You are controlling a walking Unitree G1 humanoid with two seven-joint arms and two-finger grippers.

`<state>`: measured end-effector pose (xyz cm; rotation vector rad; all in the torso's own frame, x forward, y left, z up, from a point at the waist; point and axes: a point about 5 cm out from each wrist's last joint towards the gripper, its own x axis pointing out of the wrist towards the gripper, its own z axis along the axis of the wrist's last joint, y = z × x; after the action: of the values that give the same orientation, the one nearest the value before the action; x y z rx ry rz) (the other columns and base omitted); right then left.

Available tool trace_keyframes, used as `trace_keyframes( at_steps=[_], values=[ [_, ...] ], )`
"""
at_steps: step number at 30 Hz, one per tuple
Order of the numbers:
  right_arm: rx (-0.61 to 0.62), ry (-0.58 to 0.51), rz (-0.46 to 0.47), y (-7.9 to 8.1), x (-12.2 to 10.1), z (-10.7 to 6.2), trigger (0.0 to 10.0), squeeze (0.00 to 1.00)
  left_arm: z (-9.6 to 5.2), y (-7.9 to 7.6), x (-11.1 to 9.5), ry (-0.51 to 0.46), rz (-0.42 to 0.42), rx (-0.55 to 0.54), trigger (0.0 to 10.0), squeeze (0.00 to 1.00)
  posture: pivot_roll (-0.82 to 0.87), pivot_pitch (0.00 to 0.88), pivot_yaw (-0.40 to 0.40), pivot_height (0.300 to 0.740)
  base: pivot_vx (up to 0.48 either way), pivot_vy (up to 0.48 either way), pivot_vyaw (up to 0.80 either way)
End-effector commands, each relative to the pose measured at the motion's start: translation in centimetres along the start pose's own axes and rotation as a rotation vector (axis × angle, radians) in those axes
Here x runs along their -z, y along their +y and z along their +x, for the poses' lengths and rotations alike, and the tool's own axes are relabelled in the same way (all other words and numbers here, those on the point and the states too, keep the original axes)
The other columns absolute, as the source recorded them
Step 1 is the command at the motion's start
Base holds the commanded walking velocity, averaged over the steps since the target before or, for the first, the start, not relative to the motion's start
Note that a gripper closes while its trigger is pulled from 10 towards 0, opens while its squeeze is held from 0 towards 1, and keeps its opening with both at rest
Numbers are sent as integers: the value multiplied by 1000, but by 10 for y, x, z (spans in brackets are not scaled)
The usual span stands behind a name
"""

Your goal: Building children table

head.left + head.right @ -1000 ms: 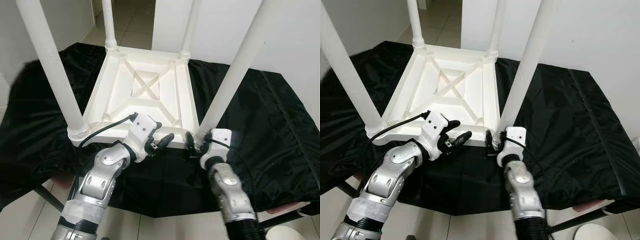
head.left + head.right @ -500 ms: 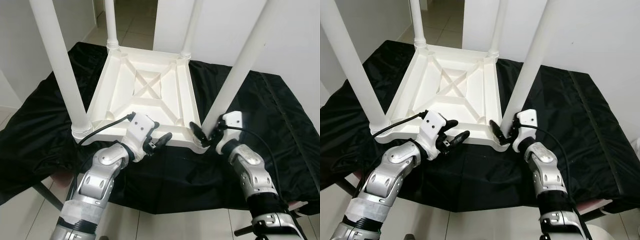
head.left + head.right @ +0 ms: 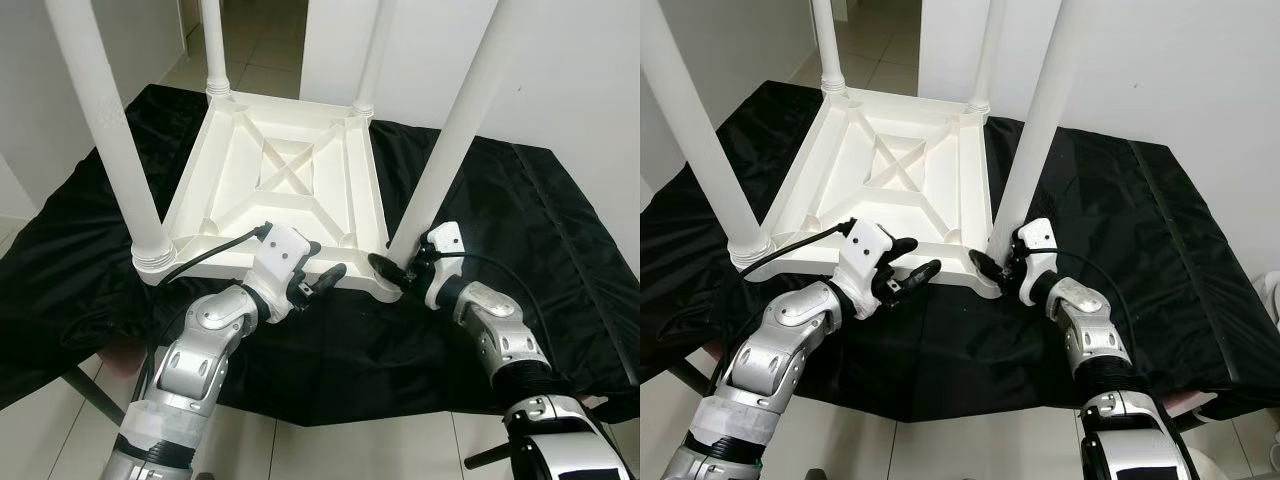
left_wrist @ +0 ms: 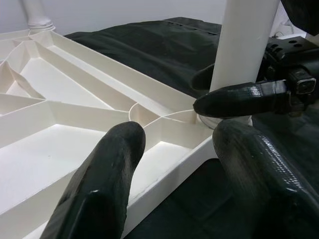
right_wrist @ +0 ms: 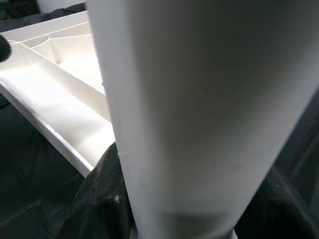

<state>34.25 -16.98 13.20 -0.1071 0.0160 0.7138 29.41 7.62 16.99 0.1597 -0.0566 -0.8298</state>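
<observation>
- The white table [image 3: 280, 180] lies upside down on a black cloth [image 3: 540, 230], top face down, with all four legs standing up from its corners
- The near right leg [image 3: 450, 130] rises from the table's near right corner, its long axis close to upright and leaning slightly away to the right as it climbs
- The right gripper [image 3: 400, 268] is at the foot of that leg, one black finger on each side of it, clasped around the leg just above its socket; this arm is the nearer to the leg, and any turning or pressing of the leg would run along that upright axis
- The left gripper [image 3: 315, 280] sits at the table's near edge, left of the same corner, fingers spread with the edge wall between them, one inside the frame and one outside; whether they pinch it I cannot tell
</observation>
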Motion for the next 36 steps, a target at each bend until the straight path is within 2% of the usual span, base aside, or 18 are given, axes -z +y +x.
trace_keyframes(
  at_steps=[1,6,7,9,10,15,17,18,20,23,25,26,27,29,32,34,36],
  values=[
    [-13,74,18,2,19,-8,0,0,1,3,1,15,5,-59,10000,0,133,72,-84,740,0,0,0],
    [30,70,56,2,26,-15,0,0,5,2,1,12,5,-50,10000,0,119,59,-86,740,0,0,0],
    [51,78,62,2,27,-15,2431,0,6,2,0,7,4,-49,10000,0,114,52,-90,740,0,0,0],
    [65,84,65,2,29,-15,2431,0,7,2,-1,4,3,-48,10000,0,114,52,-90,740,0,0,0],
    [77,76,70,3,29,-15,10000,0,8,2,-1,2,4,-48,10000,0,112,46,-100,740,0,0,0],
    [168,35,85,5,24,-16,10000,0,9,0,-2,-14,-6,-48,10000,0,114,25,-112,740,0,0,0],
    [325,44,106,3,26,-18,10000,0,11,-1,1,-7,6,-58,10000,0,126,21,-128,740,0,0,0],
    [325,44,106,3,26,-18,10000,0,11,-1,1,-7,6,-58,10000,0,126,21,-128,740,0,0,0],
    [475,52,174,5,30,-18,10000,0,12,0,-1,-11,9,-66,10000,0,130,21,-135,740,0,0,0],
    [559,56,224,11,31,-17,10000,0,12,1,-1,-14,1,-72,10000,0,127,20,-132,740,0,0,0],
    [737,75,277,31,35,-15,10000,0,11,0,0,-10,3,-68,10000,0,130,22,-135,740,0,0,0],
    [737,75,277,31,35,-15,10000,0,11,0,0,-10,3,-68,10000,0,130,22,-135,740,0,0,0],
    [799,82,293,38,36,-15,10000,0,10,-1,1,-9,3,-66,10000,0,127,22,-133,740,0,0,0],
    [913,95,339,64,35,-3,10000,0,12,0,1,-9,4,-67,10000,0,124,30,-130,740,0,0,0],
    [931,107,346,69,34,1,10000,0,12,0,0,-9,4,-67,10000,0,124,30,-130,740,0,0,0],
    [882,107,305,75,28,10,10000,0,13,0,-1,-16,0,-64,10000,0,117,35,-126,740,0,0,0],
    [882,107,305,75,28,10,10000,0,13,0,-1,-16,0,-64,10000,0,117,35,-126,740,0,0,0]
  ],
)
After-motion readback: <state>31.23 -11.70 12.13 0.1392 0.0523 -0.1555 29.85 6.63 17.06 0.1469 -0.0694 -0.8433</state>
